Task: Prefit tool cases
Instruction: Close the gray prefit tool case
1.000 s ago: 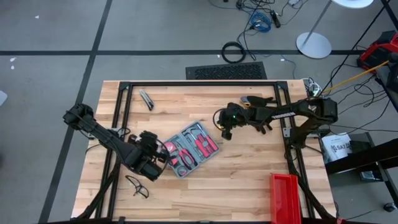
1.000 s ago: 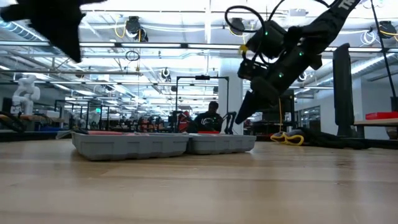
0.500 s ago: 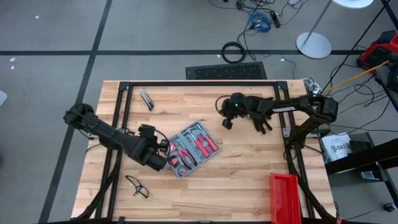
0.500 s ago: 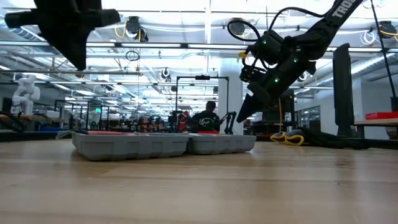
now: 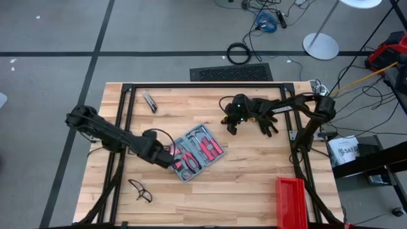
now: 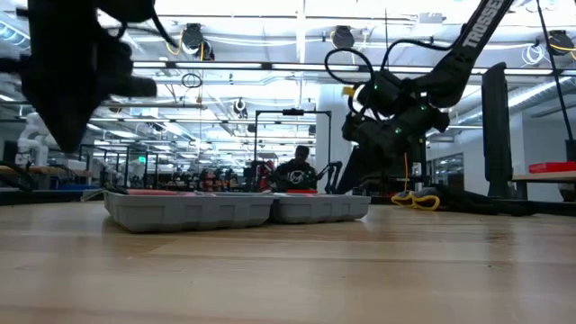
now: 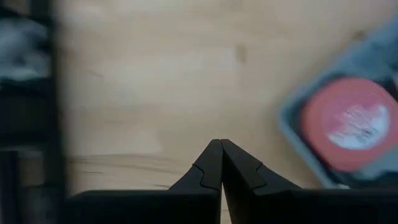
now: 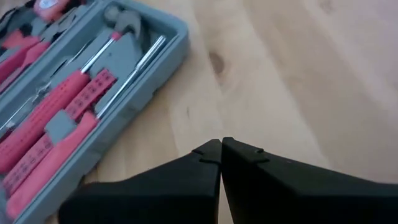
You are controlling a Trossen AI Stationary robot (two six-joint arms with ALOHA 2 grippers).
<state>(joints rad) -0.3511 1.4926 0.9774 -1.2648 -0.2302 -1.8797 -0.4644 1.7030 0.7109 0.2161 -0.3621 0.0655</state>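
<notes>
The tool case (image 5: 196,151) lies open on the wooden table, its grey tray up, with red-handled tools (image 8: 56,99) and a round red tool (image 7: 353,123) in it. In the low view the tool case (image 6: 236,207) rests flat on its bottom. My left gripper (image 5: 169,159) is shut and points down at bare wood just off the case's left end; the left wrist view shows its tips (image 7: 221,144) beside the case's corner. My right gripper (image 5: 229,129) is shut too, slanting down above the table right of the case; its tips (image 8: 221,142) are over wood.
A pair of glasses (image 5: 140,189) lies near the front left. A small dark-handled tool (image 5: 149,102) lies at the far left. A red bin (image 5: 291,202) stands at the front right. Black frame rails (image 5: 203,85) run along the table's edges.
My left gripper has come down and gone slightly left, staying off the case's left end, turning as it went. My right gripper has swung toward the table's far edge and sunk lower. Both stay shut. The case has not moved.
</notes>
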